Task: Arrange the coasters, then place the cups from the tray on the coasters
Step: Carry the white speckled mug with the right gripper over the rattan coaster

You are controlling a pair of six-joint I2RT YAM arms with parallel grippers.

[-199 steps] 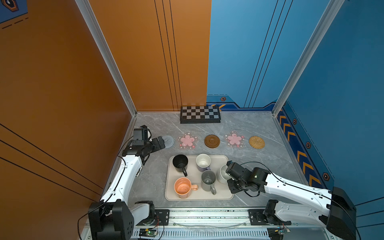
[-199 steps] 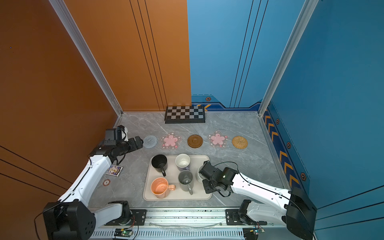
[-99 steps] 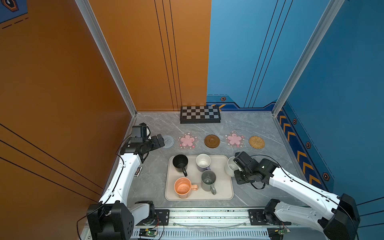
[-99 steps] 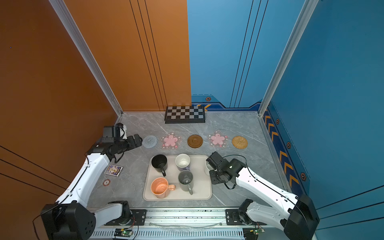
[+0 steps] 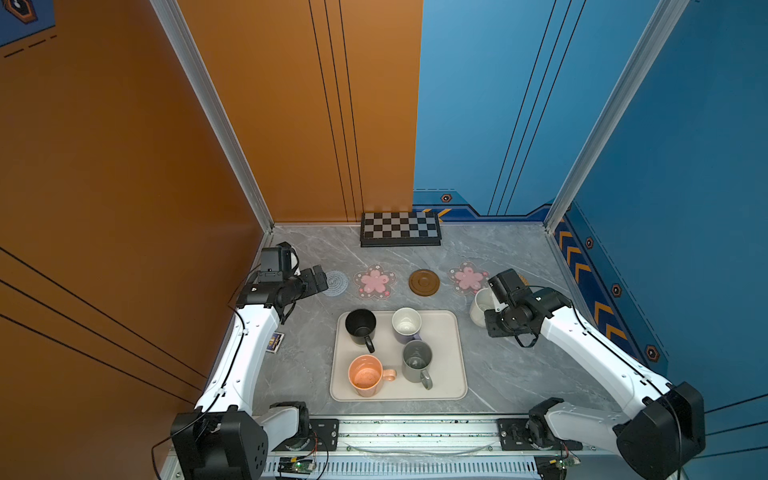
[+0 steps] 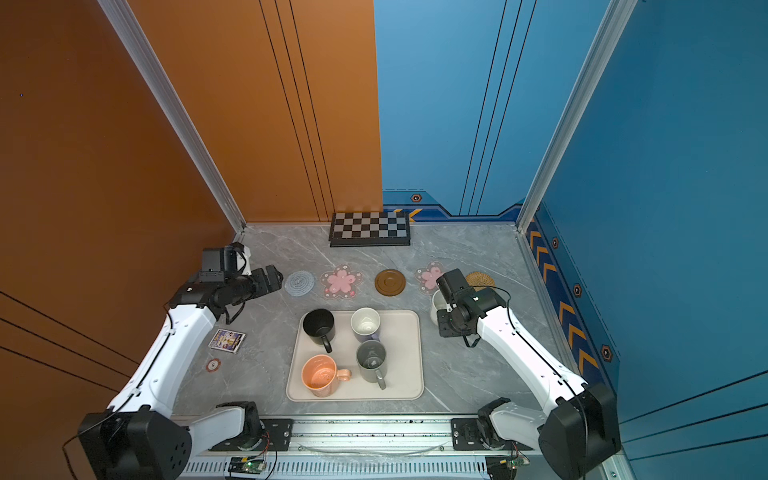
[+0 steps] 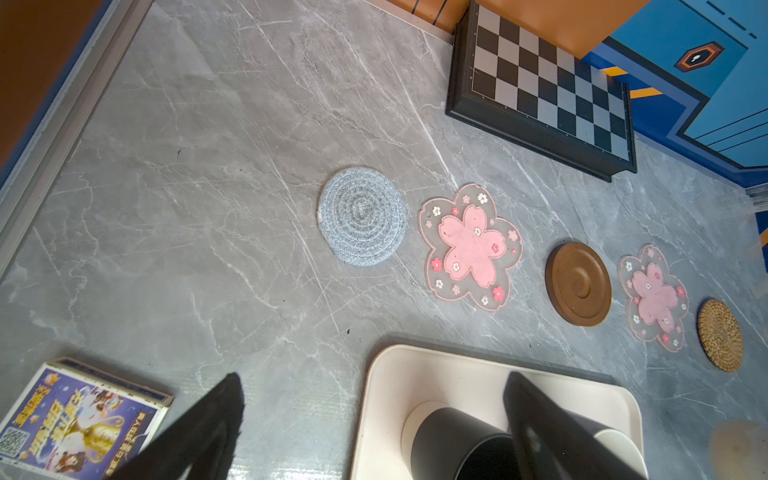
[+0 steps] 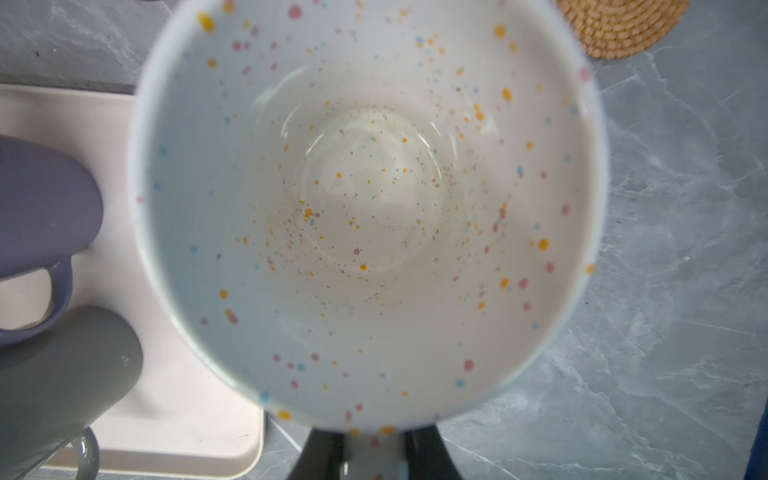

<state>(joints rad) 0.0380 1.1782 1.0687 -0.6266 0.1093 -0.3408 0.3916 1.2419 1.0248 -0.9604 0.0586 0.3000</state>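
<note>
Five coasters lie in a row: blue-grey (image 5: 336, 283), pink flower (image 5: 375, 281), brown wooden (image 5: 424, 282), a second pink flower (image 5: 468, 277) and rattan (image 6: 481, 279). On the cream tray (image 5: 451, 374) stand the black (image 5: 360, 324), lavender (image 5: 406, 324), grey (image 5: 417, 360) and orange (image 5: 365, 376) cups. My right gripper (image 8: 374, 457) is shut on the handle of the white speckled cup (image 5: 478, 306). That cup is off the tray's far right corner, close to the rattan coaster (image 8: 619, 29). My left gripper (image 5: 318, 277) stands open and empty beside the blue-grey coaster.
A black-and-white checkerboard (image 5: 400, 229) lies against the back wall. A small printed card box (image 5: 275, 341) and a red round token (image 6: 213, 365) lie left of the tray. Side walls stand close behind both arms.
My right gripper has carried the speckled cup off the tray's right side, back and to the right toward the rattan coaster. The left gripper shifted slightly upward.
</note>
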